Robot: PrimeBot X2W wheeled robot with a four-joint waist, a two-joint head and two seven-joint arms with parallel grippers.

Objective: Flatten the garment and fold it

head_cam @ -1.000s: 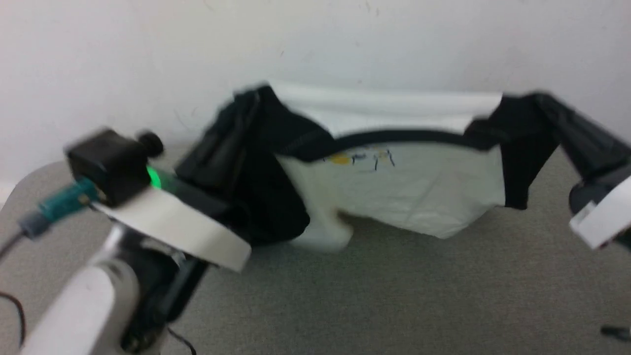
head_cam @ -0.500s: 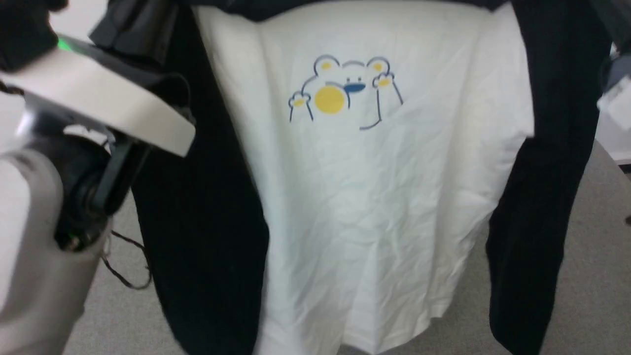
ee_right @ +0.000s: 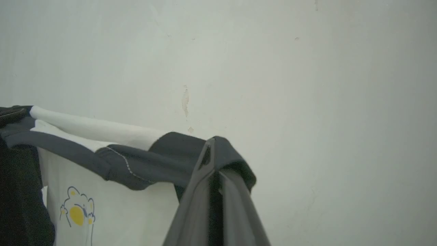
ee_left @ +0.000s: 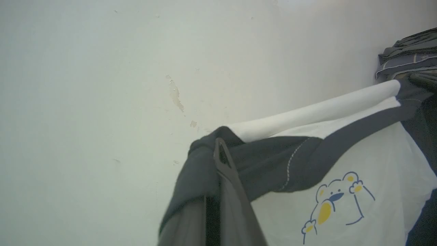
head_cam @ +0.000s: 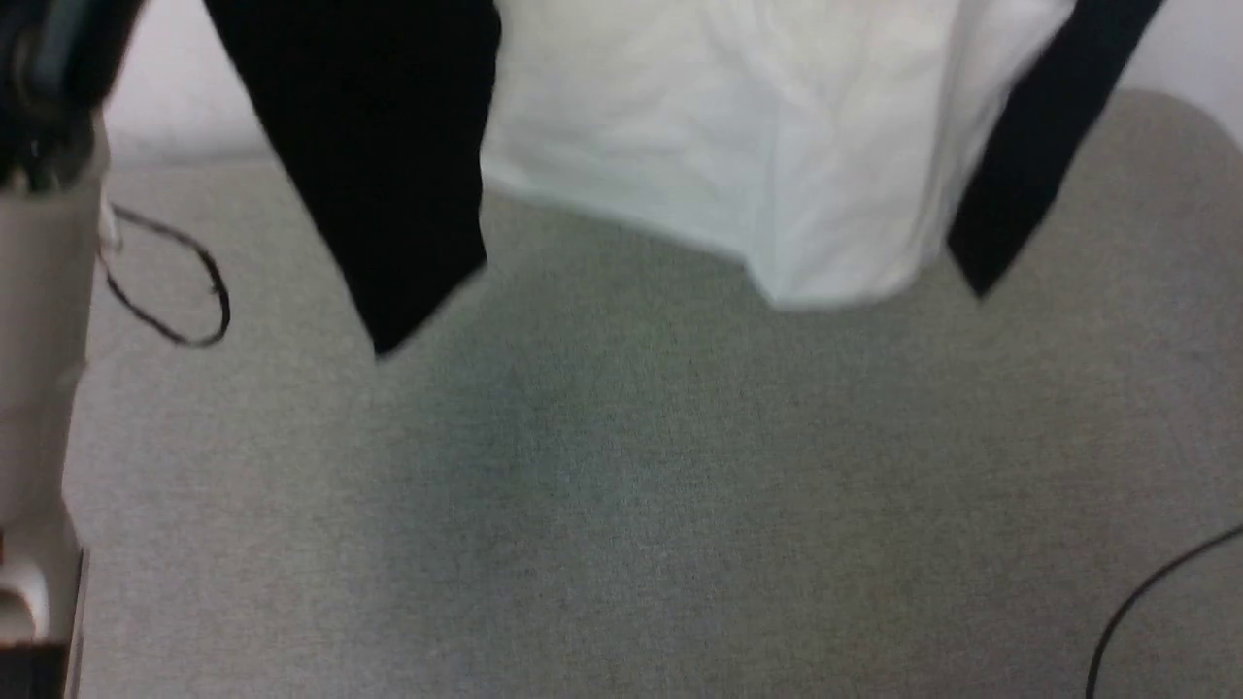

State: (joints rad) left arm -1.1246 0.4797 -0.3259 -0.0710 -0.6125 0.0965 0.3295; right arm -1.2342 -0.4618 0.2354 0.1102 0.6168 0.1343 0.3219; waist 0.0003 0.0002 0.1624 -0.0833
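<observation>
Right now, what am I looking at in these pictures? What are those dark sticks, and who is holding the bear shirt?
It's a robot with two arms. One picture looks down from its head; two come from cameras on its wrists. The dark sticks are each arm's pinching tool. The left tool and the right tool are shut on the black shoulders of a soft long-sleeved shirt with a white body and black sleeves, holding it up before a pale wall. From the head, its bottom hangs over a grey felt-like surface, where a thin black cable lies.
</observation>
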